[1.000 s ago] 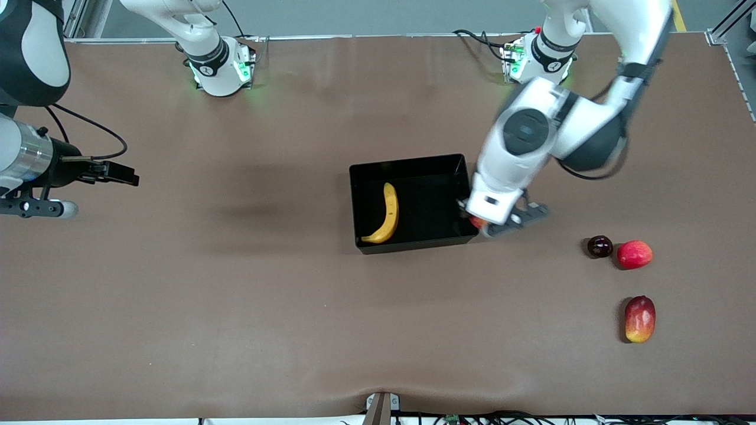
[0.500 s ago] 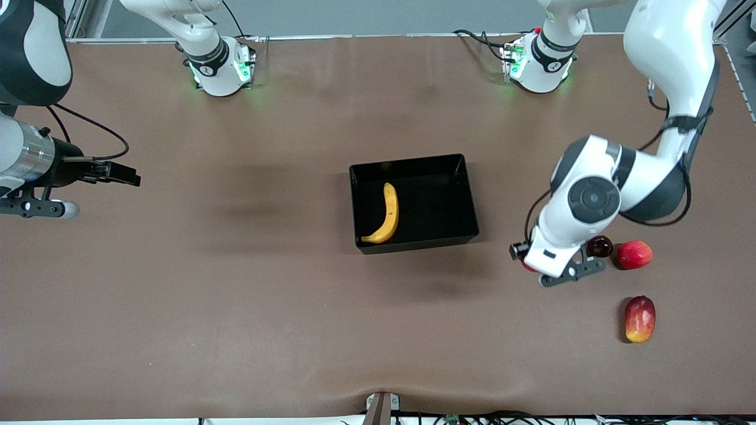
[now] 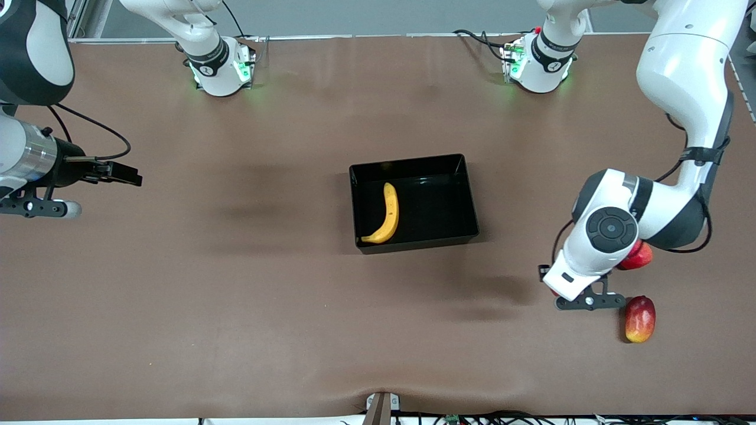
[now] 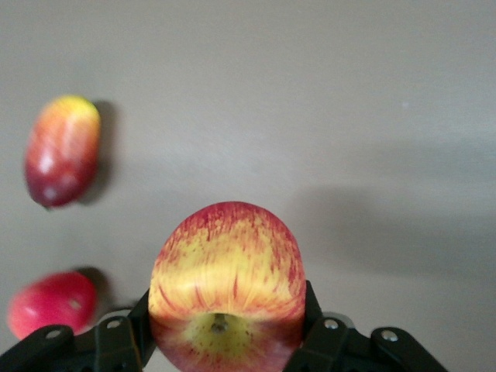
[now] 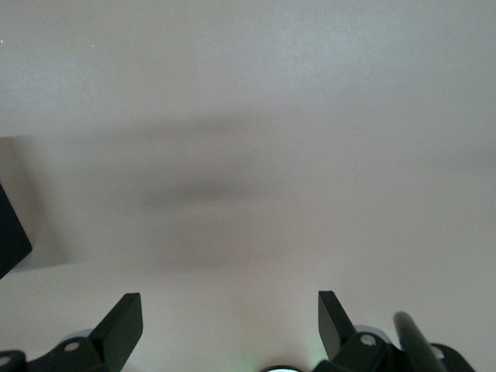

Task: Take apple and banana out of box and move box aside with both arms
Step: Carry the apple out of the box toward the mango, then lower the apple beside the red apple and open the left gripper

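since a second ago left gripper (image 4: 225,349) carried the apple (image 4: 226,283) out of the box (image 3: 413,162), jaws gripping it; banana (image 3: 387,213) remains inside; right gripper (image 5: 229,325) waits open.

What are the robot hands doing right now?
Left gripper shut on apple, over table near mango. Right gripper open, waiting. Banana in box.

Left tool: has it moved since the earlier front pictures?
Yes. The left tool, shut on the apple, went from the box toward the mango.
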You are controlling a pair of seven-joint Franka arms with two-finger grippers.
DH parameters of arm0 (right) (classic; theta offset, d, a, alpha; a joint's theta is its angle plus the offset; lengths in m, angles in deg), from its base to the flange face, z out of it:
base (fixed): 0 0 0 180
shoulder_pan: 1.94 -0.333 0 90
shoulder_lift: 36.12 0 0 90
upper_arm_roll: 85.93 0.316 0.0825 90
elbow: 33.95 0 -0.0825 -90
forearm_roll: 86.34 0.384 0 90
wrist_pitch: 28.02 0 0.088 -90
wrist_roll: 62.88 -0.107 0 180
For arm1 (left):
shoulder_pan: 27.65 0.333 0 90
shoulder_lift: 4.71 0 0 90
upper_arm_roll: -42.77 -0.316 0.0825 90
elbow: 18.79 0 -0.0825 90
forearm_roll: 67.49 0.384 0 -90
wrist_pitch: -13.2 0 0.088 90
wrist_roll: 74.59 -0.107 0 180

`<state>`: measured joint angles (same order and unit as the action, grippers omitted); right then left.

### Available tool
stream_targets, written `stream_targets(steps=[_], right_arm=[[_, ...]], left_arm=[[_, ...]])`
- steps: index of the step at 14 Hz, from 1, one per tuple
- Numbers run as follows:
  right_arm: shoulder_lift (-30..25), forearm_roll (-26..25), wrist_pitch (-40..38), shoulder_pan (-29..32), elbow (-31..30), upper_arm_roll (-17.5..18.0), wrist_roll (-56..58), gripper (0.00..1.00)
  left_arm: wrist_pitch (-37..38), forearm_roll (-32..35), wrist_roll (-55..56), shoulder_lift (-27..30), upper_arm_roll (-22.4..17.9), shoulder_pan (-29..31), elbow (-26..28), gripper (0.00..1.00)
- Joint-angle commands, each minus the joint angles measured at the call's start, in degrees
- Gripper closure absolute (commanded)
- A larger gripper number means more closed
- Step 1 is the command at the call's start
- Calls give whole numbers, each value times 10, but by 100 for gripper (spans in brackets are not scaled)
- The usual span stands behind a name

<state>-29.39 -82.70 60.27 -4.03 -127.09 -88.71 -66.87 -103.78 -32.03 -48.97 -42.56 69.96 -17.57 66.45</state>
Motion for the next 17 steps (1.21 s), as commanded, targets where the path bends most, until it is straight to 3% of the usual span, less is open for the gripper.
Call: stream_targets(steps=[1, 6, 10, 13, 17], right_arm=[[5, 8, -4, -2, 10, 0, -10, 0], [5, 8, -4, -2, 9, 0, -10, 0], [5, 8, -5, -1, 9, 0, -10, 0], [6, 8, -8, 2, 9, 0, -10, 0], [5, 8, -8, 2, 9, 0, -10, 0]], left_arm=[[-33, 27, -71, -13, -22, -2, -10, 100], [-98, 28, -139, -43, -68, -2, -13, 100], [-106, 8, -145, -72, -69, 5, -34, 100], [-106, -63, -148, -81, -70, 33, -32, 100], [-98, -68, -145, -92, -72, 54, -25, 100]])
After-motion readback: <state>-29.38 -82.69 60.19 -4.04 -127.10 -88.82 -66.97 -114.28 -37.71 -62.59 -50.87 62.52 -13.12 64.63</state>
